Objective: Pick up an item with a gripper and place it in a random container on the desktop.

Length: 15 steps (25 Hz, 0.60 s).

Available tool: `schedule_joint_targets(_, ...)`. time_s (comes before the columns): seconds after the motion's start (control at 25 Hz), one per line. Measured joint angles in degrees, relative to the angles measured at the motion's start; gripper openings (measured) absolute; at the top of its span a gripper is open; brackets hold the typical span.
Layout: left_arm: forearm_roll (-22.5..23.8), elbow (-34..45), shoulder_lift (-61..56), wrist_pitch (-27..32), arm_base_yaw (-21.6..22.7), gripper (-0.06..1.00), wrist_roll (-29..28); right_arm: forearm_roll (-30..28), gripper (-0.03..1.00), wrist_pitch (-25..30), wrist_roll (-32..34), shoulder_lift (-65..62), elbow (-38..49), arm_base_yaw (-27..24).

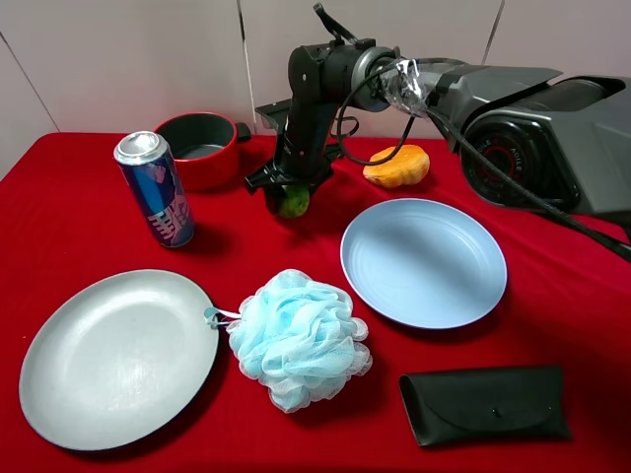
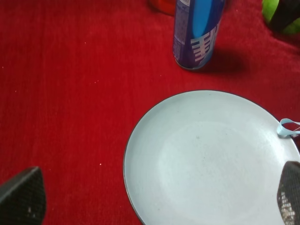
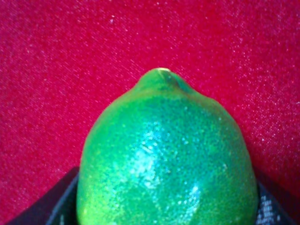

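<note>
The green fruit point(image 1: 293, 203) sits on the red desktop point(image 1: 552, 325) at the back centre, between the fingers of my right gripper point(image 1: 288, 193). In the right wrist view the fruit point(image 3: 164, 154) fills the picture, and black fingers point(image 3: 63, 201) press on both of its sides. A corner of it also shows in the left wrist view point(image 2: 274, 11). The light-blue plate point(image 1: 424, 261) lies empty to the fruit's front right. My left gripper point(image 2: 154, 201) is open over the grey plate point(image 2: 211, 159) and is out of the exterior view.
A blue can point(image 1: 158, 187) stands at the left, with a red pot point(image 1: 202, 148) behind it. An orange bun-like object point(image 1: 397, 166) lies at the back. A blue bath sponge point(image 1: 296, 335), the grey plate point(image 1: 118, 355) and a black case point(image 1: 485, 404) lie in front.
</note>
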Motion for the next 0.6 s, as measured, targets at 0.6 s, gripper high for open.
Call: schedule_joint_targets(0.6, 0.00, 0.00, 0.00, 0.00, 0.00, 1.00, 0.00, -2.82, 0.46, 1.38, 2.40, -0.32, 0.00, 0.00)
